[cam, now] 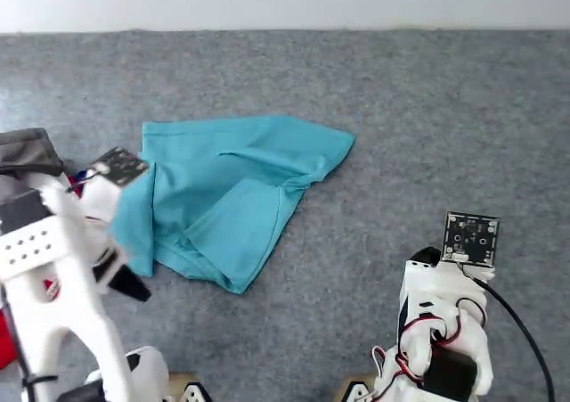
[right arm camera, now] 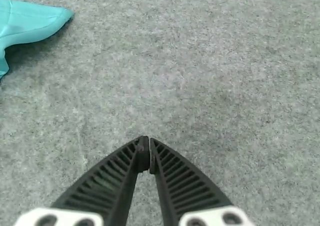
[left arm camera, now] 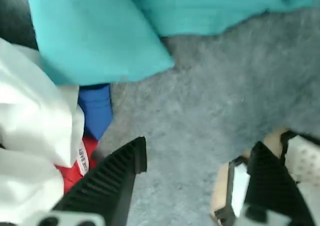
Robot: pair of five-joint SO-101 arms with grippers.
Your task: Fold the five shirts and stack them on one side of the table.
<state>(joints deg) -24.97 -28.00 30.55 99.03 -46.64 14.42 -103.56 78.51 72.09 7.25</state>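
Note:
A teal shirt (cam: 236,188) lies partly folded and rumpled on the grey table, left of centre; it shows again in the left wrist view (left arm camera: 100,30), and one corner of it (right arm camera: 30,20) reaches into the right wrist view. My left gripper (left arm camera: 200,148) is open with nothing between its fingers, low over bare table just off the shirt's near-left edge. Beside it is a heap of white (left arm camera: 30,136), blue (left arm camera: 95,110) and red (left arm camera: 75,173) cloth. My right gripper (right arm camera: 146,153) is shut on nothing above bare table, well to the right of the teal shirt.
The left arm (cam: 62,268) stands at the near-left, with grey cloth (cam: 31,148) and red cloth (cam: 7,341) at the table's left edge behind it. The right arm (cam: 445,322) is drawn back at the near-right. A pale wall borders the table's far edge.

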